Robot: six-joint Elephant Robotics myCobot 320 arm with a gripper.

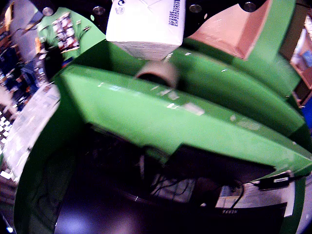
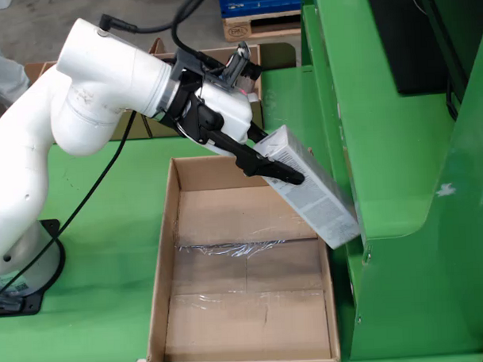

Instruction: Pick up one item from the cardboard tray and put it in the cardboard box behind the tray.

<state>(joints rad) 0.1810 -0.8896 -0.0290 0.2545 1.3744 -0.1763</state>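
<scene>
While carton (image 2: pixel 309 193) print is too blurred to read, gripper (image 2: pixel 273 170) is clamped on it, tilted, over right side of cardboard tray (image 2: pixel 166 255).

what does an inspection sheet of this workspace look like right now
surface: green table, bare around the tray
job's things: white carton held tilted over the right wall of the cardboard tray; no loose items seen in the tray; a cardboard box sits behind it, mostly hidden by the arm
clutter: clear tape across the tray floor; cables and papers in the green housing
grippers: gripper black, closed on the carton; the wrist view shows the carton filling the top
cables: black cable runs from the arm down to its base
surroundings: green machine housing on the right of the fixed view; blue crate on a pallet at the back
</scene>
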